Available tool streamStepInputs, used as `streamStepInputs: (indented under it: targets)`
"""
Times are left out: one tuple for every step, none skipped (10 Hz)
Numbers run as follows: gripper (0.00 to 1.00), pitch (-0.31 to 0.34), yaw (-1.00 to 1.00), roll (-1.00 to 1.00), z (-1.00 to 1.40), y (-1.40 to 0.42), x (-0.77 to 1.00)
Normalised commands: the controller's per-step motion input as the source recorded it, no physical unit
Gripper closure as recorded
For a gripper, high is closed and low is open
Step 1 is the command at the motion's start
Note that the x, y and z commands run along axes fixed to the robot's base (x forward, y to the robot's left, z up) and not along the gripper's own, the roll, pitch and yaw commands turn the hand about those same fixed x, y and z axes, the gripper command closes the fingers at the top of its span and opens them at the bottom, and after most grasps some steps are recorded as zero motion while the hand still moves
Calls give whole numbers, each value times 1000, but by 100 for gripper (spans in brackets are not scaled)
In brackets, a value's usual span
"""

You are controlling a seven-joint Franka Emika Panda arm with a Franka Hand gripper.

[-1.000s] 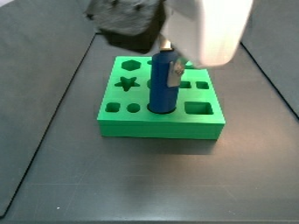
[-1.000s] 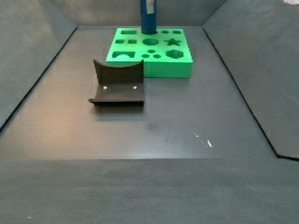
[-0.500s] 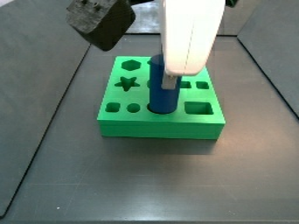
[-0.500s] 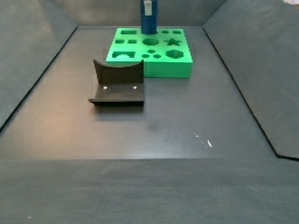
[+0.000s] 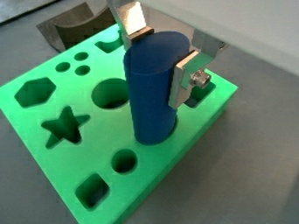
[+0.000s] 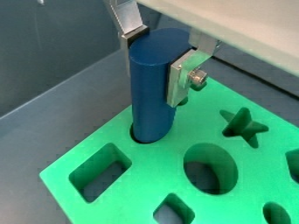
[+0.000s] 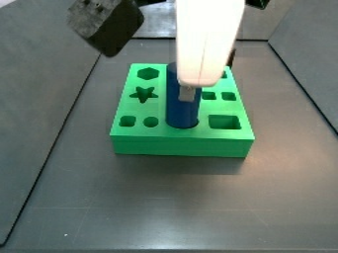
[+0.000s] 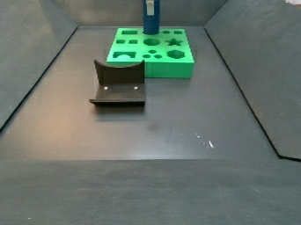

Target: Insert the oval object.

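Observation:
The oval object, a tall blue peg, is held upright at the mouth of a hole of the green block and rises well above it. It shows in both wrist views and both side views. The gripper sits over the peg's top with its silver fingers on two opposite sides, pads against the peg. In a side view the gripper hangs straight above the block. The peg's lower end shows at the top of the hole.
The green block has several other shaped holes, among them a star and a hexagon. The dark fixture stands on the floor in front of the block. Dark walls ring the floor.
The arm's white body has swung from the right to straight above the peg. The peg is still over the same hole of the block.

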Motion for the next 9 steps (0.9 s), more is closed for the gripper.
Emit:
streamStepInputs:
  targets:
    - [100,0,-3,0,-237,0,0]
    - [100,-7,-17,-33,-620,-263,91]
    - [100,-11,-126,-20,-691,-254,243]
    - [100,-54,-60,0,-657,-243,117]
    - [100,-11,-20,100,-429,-266,80]
    - [100,0,0,126,-289,-223,66]
    - [100,-49,0,0,-194,-86,0]
    - [100,-66,0,0,-74,0,0]
    - [100,0,0,0,0,0,0]
